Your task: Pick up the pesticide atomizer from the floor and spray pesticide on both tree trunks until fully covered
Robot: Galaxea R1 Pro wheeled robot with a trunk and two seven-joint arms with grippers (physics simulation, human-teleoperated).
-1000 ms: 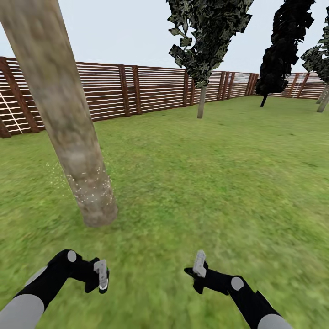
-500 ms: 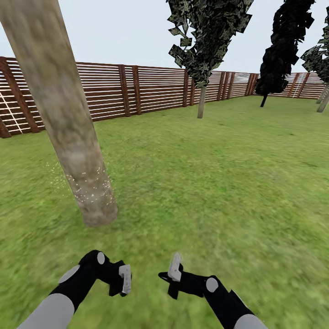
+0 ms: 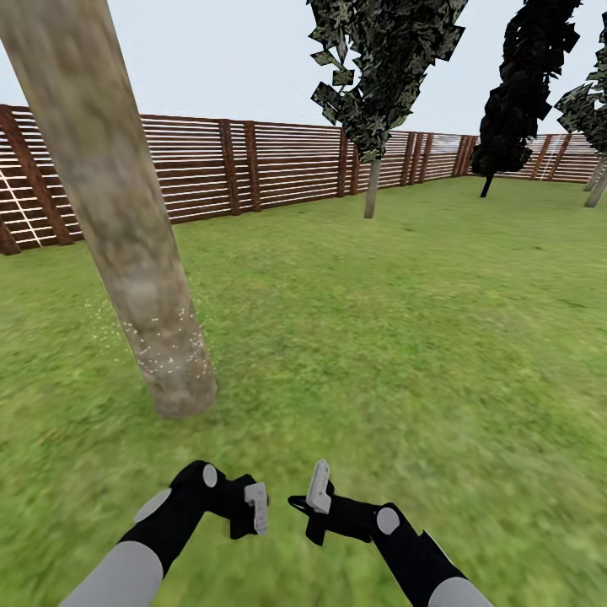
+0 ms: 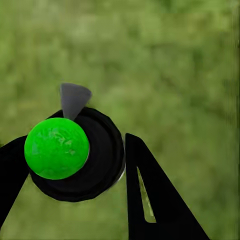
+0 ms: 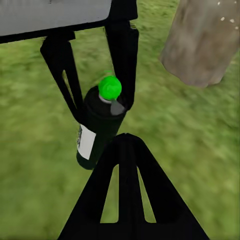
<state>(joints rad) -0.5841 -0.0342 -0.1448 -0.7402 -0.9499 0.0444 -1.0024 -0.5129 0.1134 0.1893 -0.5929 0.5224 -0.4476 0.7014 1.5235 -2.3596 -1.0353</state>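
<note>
We hold the small black pesticide atomizer with its green cap point(image 5: 102, 117) pinched between the left tool's point(image 5: 97, 90) fingers above the lawn, near the thick mottled grey-tan tree trunk point(image 3: 139, 278); it looks rigid, light, smooth-sided, so we judge mid-body safest; right tool point(image 3: 317, 496): cannot tell.

Tree trunk point(image 3: 126, 244) top cropped; atomizer point(image 5: 97, 127) base perhaps hidden.

Tree trunk point(image 3: 126, 244) stands on the lawn point(image 3: 405, 337), ahead and left of both arms. Fence point(image 3: 278, 164) runs behind it, thinner trees point(image 3: 371, 190) just before the fence. Spray bottle point(image 5: 97, 127) sits between left gripper's point(image 5: 97, 95) fingers, apparently above grass; right gripper point(image 3: 314, 493) just beside.
</note>
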